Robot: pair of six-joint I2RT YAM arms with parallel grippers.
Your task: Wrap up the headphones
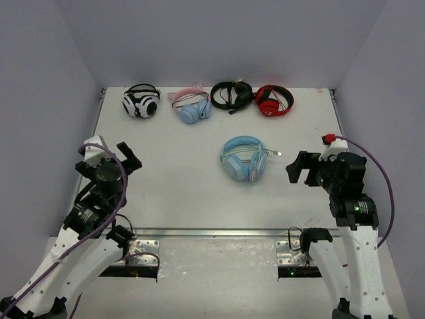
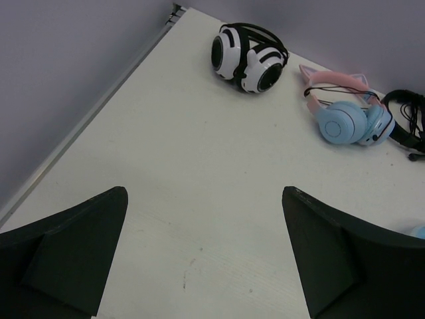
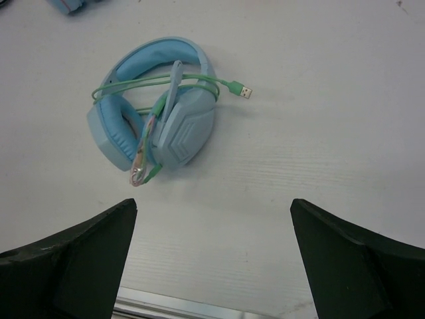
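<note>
The headphones (image 1: 244, 158) (image 3: 159, 113) are light blue and lie folded flat on the white table, right of centre. Their pale-green cable (image 3: 143, 83) loops across the headband and ear cups. Its plug (image 3: 244, 90) rests on the table just right of them. My right gripper (image 1: 299, 169) (image 3: 213, 203) hovers open to the right of the headphones, with bare table between its fingers. My left gripper (image 1: 129, 156) (image 2: 204, 193) stands open over the left side of the table, far from the headphones, holding nothing. A sliver of the headphones (image 2: 415, 229) shows at the right edge of the left wrist view.
Along the far edge lie a white-and-black pair (image 1: 141, 103) (image 2: 249, 60), a blue pair with a pink cat-ear band (image 1: 192, 106) (image 2: 345, 116), a black pair (image 1: 232, 95) and a red pair (image 1: 273, 101). A metal rail (image 1: 212, 232) runs along the near edge. Grey walls enclose the table.
</note>
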